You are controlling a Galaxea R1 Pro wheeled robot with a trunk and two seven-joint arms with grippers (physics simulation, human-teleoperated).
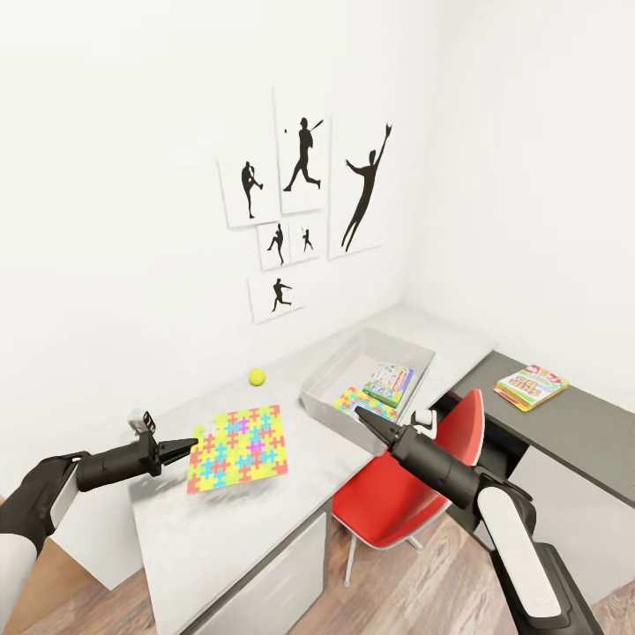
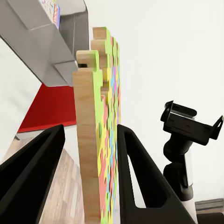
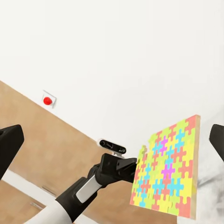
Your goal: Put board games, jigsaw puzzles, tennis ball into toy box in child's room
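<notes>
My left gripper (image 1: 190, 446) is shut on the near edge of a multicoloured jigsaw puzzle (image 1: 239, 446), which hangs slightly tilted just above the pale table (image 1: 220, 538). In the left wrist view the slab (image 2: 95, 140) stands edge-on between the two fingers. From the right wrist view I see the same puzzle (image 3: 168, 172) held by the left gripper (image 3: 136, 166). The grey toy box (image 1: 328, 394) holds a board game (image 1: 389, 384) and another jigsaw puzzle (image 1: 360, 404). My right gripper (image 1: 363, 417) hovers open at the box's near rim. The tennis ball (image 1: 257, 377) lies by the wall.
A red chair (image 1: 414, 481) is tucked under the table right below my right arm. Another board game (image 1: 530, 386) lies on a dark counter (image 1: 573, 437) at the right. Black sports silhouettes (image 1: 304, 198) hang on the wall. A red wall button (image 3: 47, 100) is in the right wrist view.
</notes>
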